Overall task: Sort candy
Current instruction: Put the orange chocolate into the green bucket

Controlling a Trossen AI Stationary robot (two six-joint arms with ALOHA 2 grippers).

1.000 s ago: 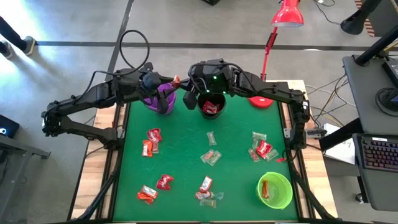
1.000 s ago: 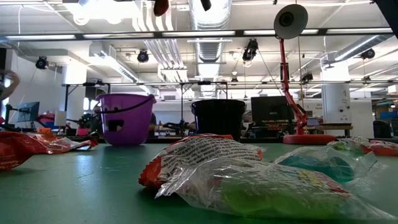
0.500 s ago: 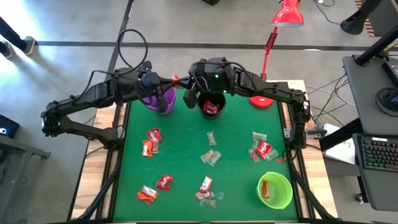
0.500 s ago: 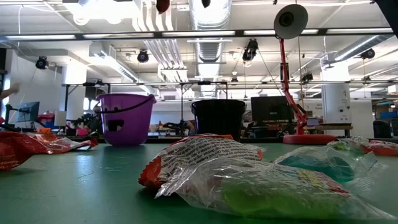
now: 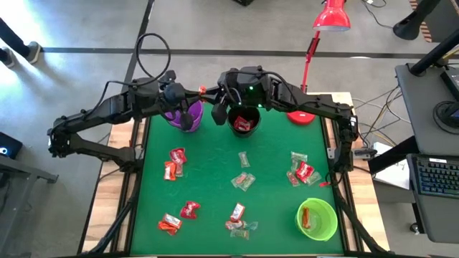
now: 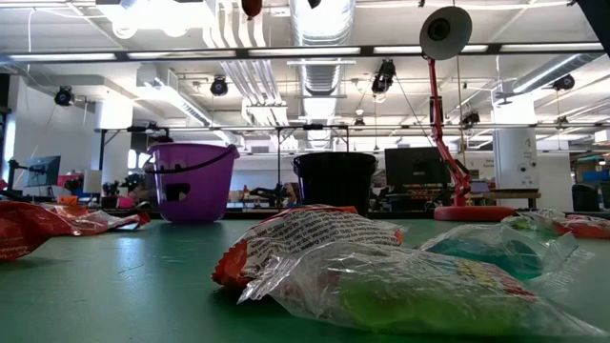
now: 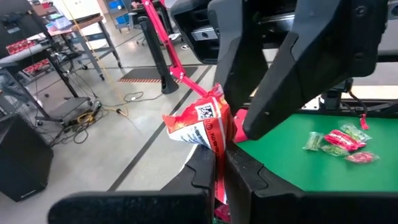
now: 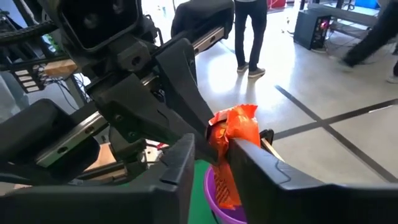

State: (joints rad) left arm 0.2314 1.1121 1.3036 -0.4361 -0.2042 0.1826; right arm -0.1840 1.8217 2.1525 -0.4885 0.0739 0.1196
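Observation:
An orange-red candy packet (image 7: 202, 121) (image 8: 233, 127) hangs high in the air above the purple cup (image 5: 183, 115) and black cup (image 5: 244, 122) at the table's far edge. My left gripper (image 7: 221, 162) (image 5: 197, 93) reaches in from the left and is shut on it. From the right, my right gripper (image 8: 214, 155) (image 5: 209, 92) meets it tip to tip. Its fingers stand a little apart with the packet's other end between them. More candy (image 5: 244, 179) lies scattered on the green mat (image 5: 211, 179). My left gripper pinches one end of the packet (image 7: 217, 152) between its two fingers, coming in about level from the table's left. The rest of the packet sticks out past the fingertips, lifted clear of everything. My right gripper has the packet's other end (image 8: 219, 177) in the gap between its fingers. I cannot tell whether they touch it.
The black cup holds red candy. A green cup (image 5: 317, 218) at the near right holds an orange one. A red desk lamp stands on its base (image 5: 301, 117) at the far right. Candy lies in clusters left (image 5: 174, 162), right (image 5: 301, 170) and near (image 5: 239, 218). A person (image 8: 249, 34) stands beyond the table.
Both arms have stayed where they were, tip to tip over the far cups. My left gripper has shut on the packet held between them. The packet has kept its place in the air.

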